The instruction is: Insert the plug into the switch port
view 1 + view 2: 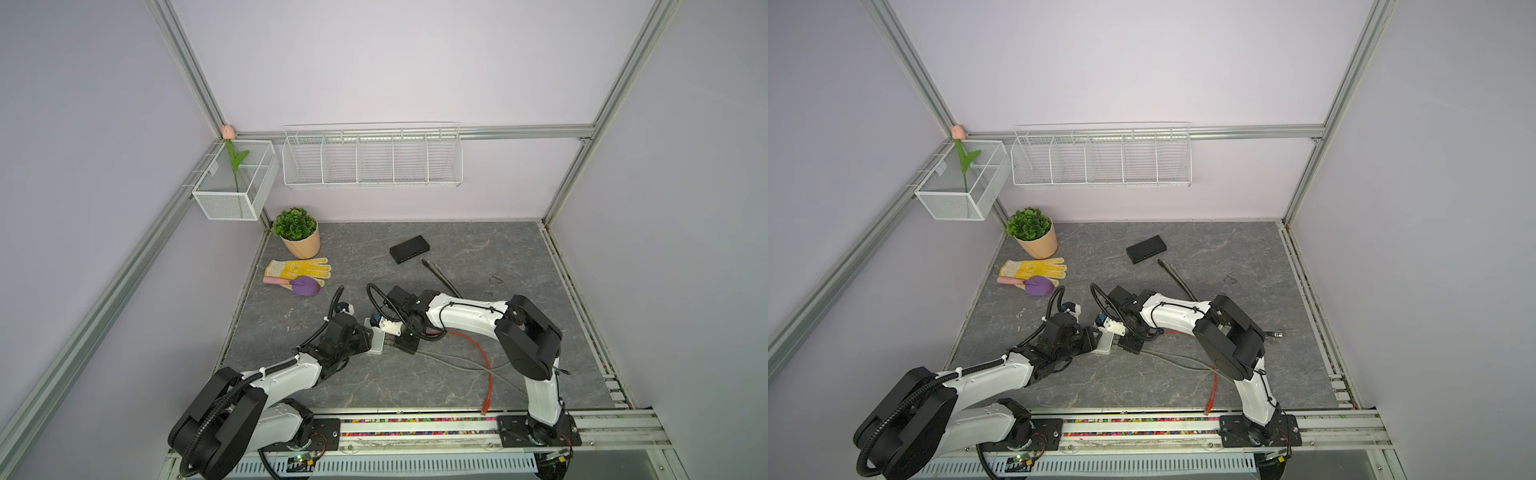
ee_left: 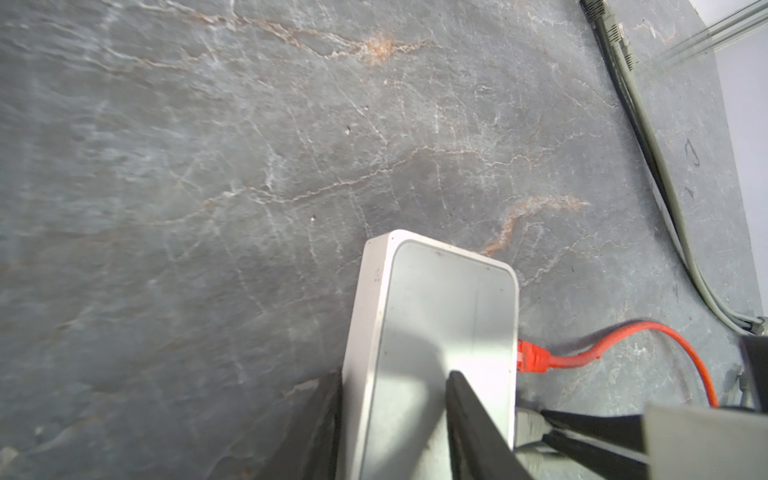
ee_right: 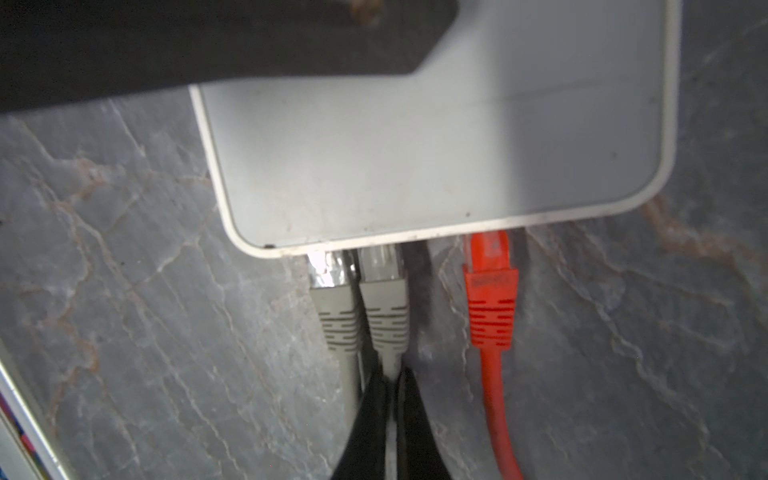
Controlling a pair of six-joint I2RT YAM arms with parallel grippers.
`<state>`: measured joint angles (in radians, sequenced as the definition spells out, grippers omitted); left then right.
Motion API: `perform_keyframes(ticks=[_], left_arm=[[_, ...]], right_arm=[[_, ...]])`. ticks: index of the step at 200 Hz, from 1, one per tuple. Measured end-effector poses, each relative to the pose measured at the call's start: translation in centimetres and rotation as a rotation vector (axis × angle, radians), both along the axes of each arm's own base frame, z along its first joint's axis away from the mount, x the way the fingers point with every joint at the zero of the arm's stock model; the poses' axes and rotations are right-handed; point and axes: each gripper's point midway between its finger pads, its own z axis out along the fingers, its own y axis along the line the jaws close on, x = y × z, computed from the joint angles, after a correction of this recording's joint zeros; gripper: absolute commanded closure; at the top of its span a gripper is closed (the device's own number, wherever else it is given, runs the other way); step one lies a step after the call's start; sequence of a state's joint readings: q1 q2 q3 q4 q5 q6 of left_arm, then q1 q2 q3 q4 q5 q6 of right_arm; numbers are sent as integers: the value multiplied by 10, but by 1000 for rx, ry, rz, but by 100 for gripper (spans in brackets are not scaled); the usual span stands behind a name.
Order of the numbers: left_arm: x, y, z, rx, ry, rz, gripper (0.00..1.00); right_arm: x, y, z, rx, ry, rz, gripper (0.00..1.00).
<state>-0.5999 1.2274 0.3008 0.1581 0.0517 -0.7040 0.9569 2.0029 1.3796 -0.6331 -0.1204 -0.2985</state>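
Left gripper [image 2: 395, 382] clamps white switch [image 3: 436, 145], ports holding two grey plugs [image 3: 384, 299], one orange plug [image 3: 490, 291]; right gripper [image 3: 391, 380] pinches a grey cable [image 3: 389, 360]; mesh basket [image 1: 224, 205] holds tulip [image 1: 240, 158]

**Crowded port edge, open tabletop beyond**

On the port edge of the white rectangular switch box [image 3: 436, 158], two grey ribbed plugs [image 3: 384, 316] sit side by side. An orange-red plug [image 3: 490, 299] stands apart from them, leaving one narrow gap. The right gripper [image 3: 392, 386] pinches a grey cable [image 3: 390, 440] there, and the left gripper [image 2: 395, 382] clamps the box's end. The grey marbled tabletop [image 1: 478, 249] beyond lies mostly bare, save a flat black box [image 1: 409, 249] and dark loose cables [image 1: 440, 278].
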Motion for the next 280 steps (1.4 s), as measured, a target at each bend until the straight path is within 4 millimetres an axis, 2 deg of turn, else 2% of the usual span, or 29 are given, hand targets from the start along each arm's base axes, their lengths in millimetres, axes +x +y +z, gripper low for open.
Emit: perform_keyframes(ticks=[24,50,71,89,113,132,150,190,215,226,250,260,280], left_arm=[[-1,4,1,15,0,10,62],[-8,19,4,76,7,50,62],[-9,32,16,93,-20,86,61],[-1,45,29,67,-51,132,60],[8,61,38,45,-52,168,60],[11,63,41,33,-49,168,61],[12,60,44,23,-47,151,61],[12,51,54,-14,-61,107,60],[8,35,64,-49,-72,41,60],[2,17,68,-54,-79,-22,60],[-15,-30,75,-66,-88,-184,60],[-20,-46,72,-70,-79,-230,60],[-27,-69,60,-61,-49,-292,61]], right_arm=[[1,2,1,8,-4,0,93],[7,13,4,55,-32,3,93],[15,24,13,112,-69,5,90],[20,35,30,180,-116,9,85],[25,51,67,288,-189,15,76],[25,54,92,338,-229,21,74],[24,49,106,357,-253,14,73],[14,13,114,306,-282,-51,73],[1,-22,115,255,-286,-149,73],[-6,-42,113,229,-284,-208,72],[-22,-86,103,178,-277,-337,56],[-27,-104,98,162,-275,-399,47],[-34,-139,90,107,-292,-492,40]])
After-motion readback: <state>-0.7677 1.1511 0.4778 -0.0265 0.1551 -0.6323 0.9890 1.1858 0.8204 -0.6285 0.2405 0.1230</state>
